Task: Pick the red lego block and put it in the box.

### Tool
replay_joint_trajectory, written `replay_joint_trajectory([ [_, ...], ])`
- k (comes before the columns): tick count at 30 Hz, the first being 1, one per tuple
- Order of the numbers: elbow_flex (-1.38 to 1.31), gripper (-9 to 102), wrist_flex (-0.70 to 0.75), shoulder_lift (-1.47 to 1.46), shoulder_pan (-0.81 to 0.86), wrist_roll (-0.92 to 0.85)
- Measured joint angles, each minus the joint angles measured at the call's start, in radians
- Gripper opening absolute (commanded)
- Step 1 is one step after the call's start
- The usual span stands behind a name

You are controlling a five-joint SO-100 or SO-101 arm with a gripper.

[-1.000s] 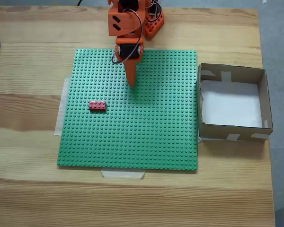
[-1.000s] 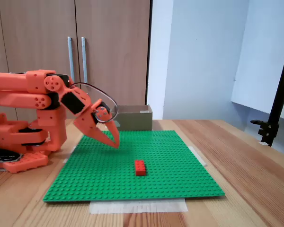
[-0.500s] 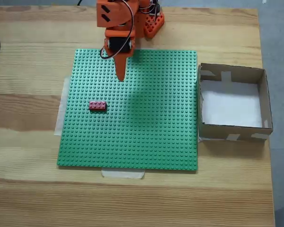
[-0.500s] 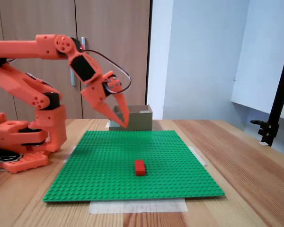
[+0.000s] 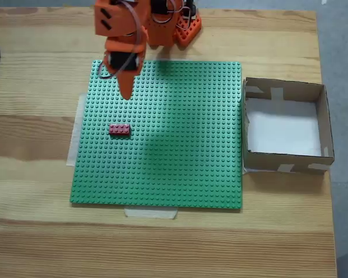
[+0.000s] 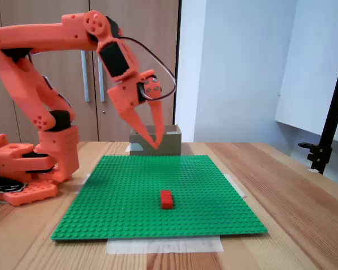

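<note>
On the green studded baseplate, toward its left side in the top-down fixed view, lies the red lego block, flat with its long side running left to right; in the low fixed view it sits near the middle of the plate, end-on to the camera. Nothing touches it.

Above the far left part of the plate hangs the orange arm's end effector, its tip pointing down and toward the block but well apart from it. From above, the two fingers overlap into a single taper, so their spacing cannot be read there. In the low fixed view the end effector is raised clear of the plate, with its fingers closed together at the tips and nothing between them.

To the right of the plate in the top-down fixed view, just beside its edge, stands the box, open-topped, with a white floor and pale tape patches on its walls. In the low fixed view the box is at the far end of the plate, and the end effector covers part of its front wall.

The arm's base rests on the desk; in the top-down fixed view the picture's top edge cuts off the arm's upper part.
</note>
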Motion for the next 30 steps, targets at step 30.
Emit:
replay_joint_trajectory([
  [30,-0.379,13,0.155,-0.535,0.121,-0.038],
])
